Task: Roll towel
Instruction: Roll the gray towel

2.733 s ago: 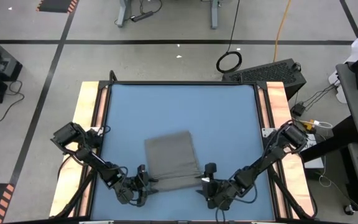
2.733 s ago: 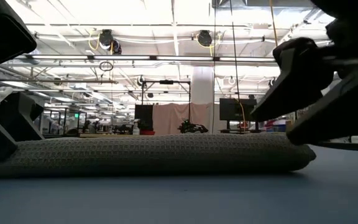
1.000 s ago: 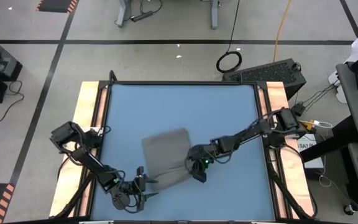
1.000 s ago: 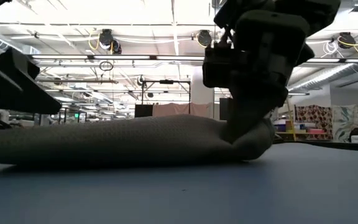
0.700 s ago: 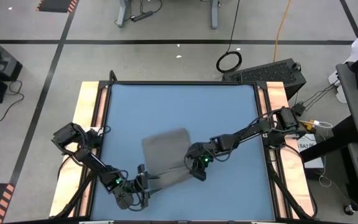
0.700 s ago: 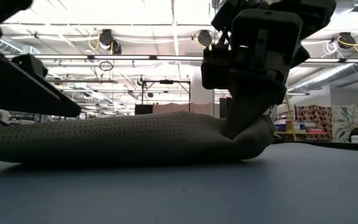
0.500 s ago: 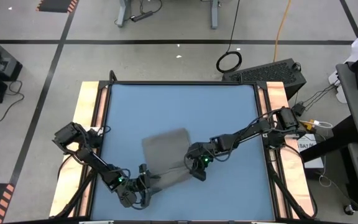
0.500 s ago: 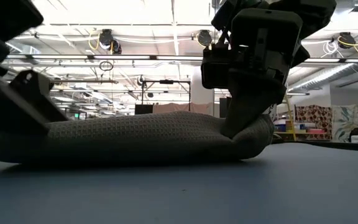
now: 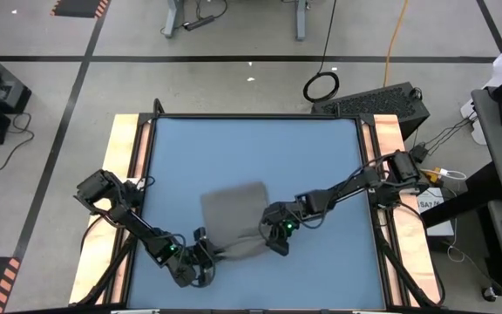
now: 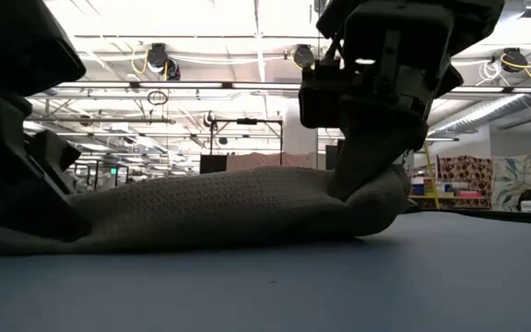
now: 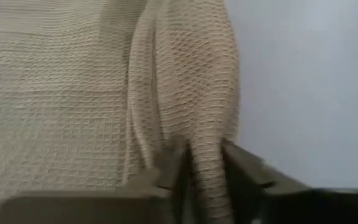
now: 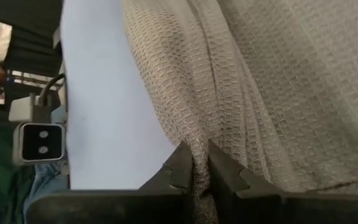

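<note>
On the blue surface point(image 9: 251, 157) I see my left gripper point(image 9: 206, 258) at the near edge, its fingers pinched onto a fold at the near-left corner of the towel point(image 9: 235, 218). My right gripper point(image 9: 277, 242) sits just beside the towel's near-right corner, clamped tight on the cloth there. Between the two grippers the towel bunches into a low ridge, the rest lying flat beyond them.

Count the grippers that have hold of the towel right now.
2. The left gripper pinches the rolled edge of the towel at its near left corner. The right gripper pinches the same rolled edge at the right end, lifted slightly off the table.
</note>
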Robot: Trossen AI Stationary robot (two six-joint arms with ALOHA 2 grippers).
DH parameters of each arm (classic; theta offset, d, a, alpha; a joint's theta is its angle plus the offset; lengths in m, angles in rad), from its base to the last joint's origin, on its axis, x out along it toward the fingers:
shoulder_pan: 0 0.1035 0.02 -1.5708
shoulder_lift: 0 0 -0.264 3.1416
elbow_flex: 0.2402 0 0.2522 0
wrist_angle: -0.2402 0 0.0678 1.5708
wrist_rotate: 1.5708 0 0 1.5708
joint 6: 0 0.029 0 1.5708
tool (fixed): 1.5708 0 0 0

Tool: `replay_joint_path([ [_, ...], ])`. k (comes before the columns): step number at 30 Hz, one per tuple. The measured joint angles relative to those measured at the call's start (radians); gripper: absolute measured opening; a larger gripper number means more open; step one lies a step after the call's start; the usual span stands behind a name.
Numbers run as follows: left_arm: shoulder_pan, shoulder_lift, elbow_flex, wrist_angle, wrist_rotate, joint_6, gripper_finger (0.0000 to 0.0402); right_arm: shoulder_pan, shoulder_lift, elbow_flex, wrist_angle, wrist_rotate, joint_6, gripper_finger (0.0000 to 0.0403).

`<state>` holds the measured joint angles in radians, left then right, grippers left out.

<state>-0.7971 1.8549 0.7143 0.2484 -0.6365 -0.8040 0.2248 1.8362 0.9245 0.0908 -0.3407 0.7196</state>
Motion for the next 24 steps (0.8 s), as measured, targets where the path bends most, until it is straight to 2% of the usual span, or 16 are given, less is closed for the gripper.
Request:
replay_joint_path([
  [2, 0.000, 0.000, 0.000, 0.023, 0.027, 0.018, 0.0034, 0.011, -0.007, 0.000, 0.006, -0.001, -0.003, 0.0018],
  [3, 0.000, -0.003, 0.000, 0.029, 0.042, 0.024, 0.0020, 0.016, -0.010, 0.000, 0.008, -0.001, -0.010, 0.0021],
  [8, -0.001, -0.056, -0.004, 0.009, 0.134, -0.039, 0.0024, 0.040, -0.076, 0.000, 0.000, 0.002, -0.098, 0.0061],
  [12, -0.004, -0.126, -0.009, -0.002, 0.139, -0.082, 0.0015, 0.070, -0.171, 0.001, -0.038, 0.055, -0.239, 0.0107],
  [15, -0.004, -0.163, -0.032, 0.000, 0.136, -0.112, 0.0009, 0.136, -0.224, 0.001, -0.078, 0.203, -0.384, 0.0144],
  [18, -0.004, -0.199, -0.073, 0.004, 0.129, -0.191, 0.0009, 0.246, -0.221, 0.001, -0.072, 0.414, -0.521, 0.0184],
  [20, -0.006, -0.208, -0.107, 0.008, 0.117, -0.247, 0.0009, 0.312, -0.185, 0.001, -0.026, 0.555, -0.570, 0.0212],
  [24, -0.010, -0.209, -0.160, 0.089, 0.116, -0.318, 0.0010, 0.396, -0.076, 0.001, 0.091, 0.758, -0.619, 0.0258],
])
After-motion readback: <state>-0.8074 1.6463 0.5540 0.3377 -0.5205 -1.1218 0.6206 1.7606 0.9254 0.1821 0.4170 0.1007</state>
